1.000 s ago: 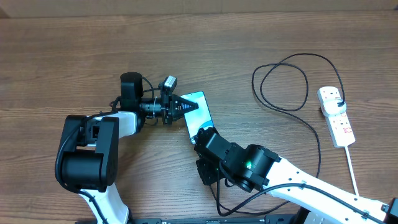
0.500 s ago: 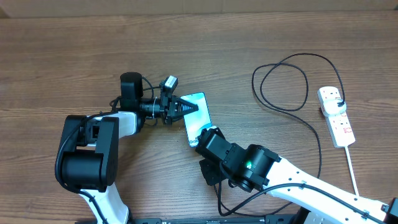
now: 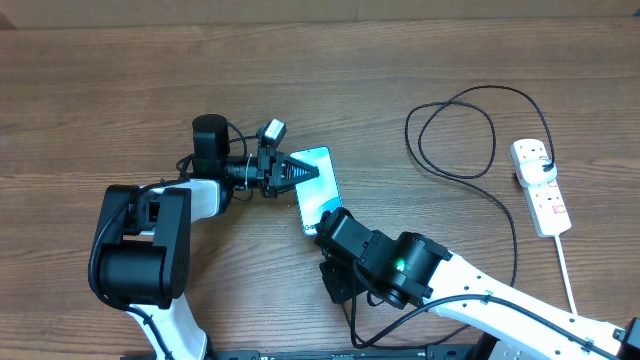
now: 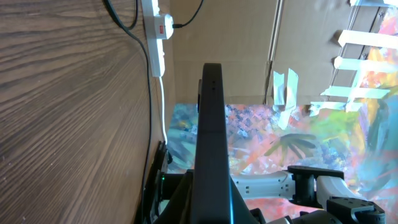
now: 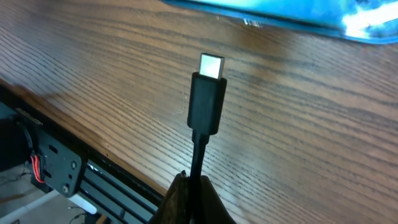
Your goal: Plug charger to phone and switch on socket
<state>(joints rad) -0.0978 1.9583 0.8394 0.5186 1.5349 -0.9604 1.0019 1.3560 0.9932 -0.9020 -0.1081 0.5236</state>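
Observation:
The phone [image 3: 322, 186] with its teal screen is held flat above the wooden table. My left gripper [image 3: 308, 171] is shut on the phone's far-left side. In the left wrist view the phone [image 4: 210, 130] shows edge-on between the fingers. My right gripper [image 3: 324, 226] sits at the phone's near end, shut on the charger cable [image 5: 198, 155]. The charger's black connector [image 5: 207, 102] points its silver tip at the phone's edge [image 5: 280, 14], a short gap away. The rest of the charger [image 3: 500, 88] loops to the white socket [image 3: 543, 190] at the right.
A white adapter [image 3: 537, 166] sits in the socket's middle, and the socket's white cord [image 3: 566, 270] runs toward the near edge. The table's front edge and frame [image 5: 56, 162] lie just below the right gripper. The right arm [image 3: 480, 295] crosses the near right of the table.
The right gripper has wavered slightly at the phone's near end, shifting right and then back. The left gripper and the phone have stayed still.

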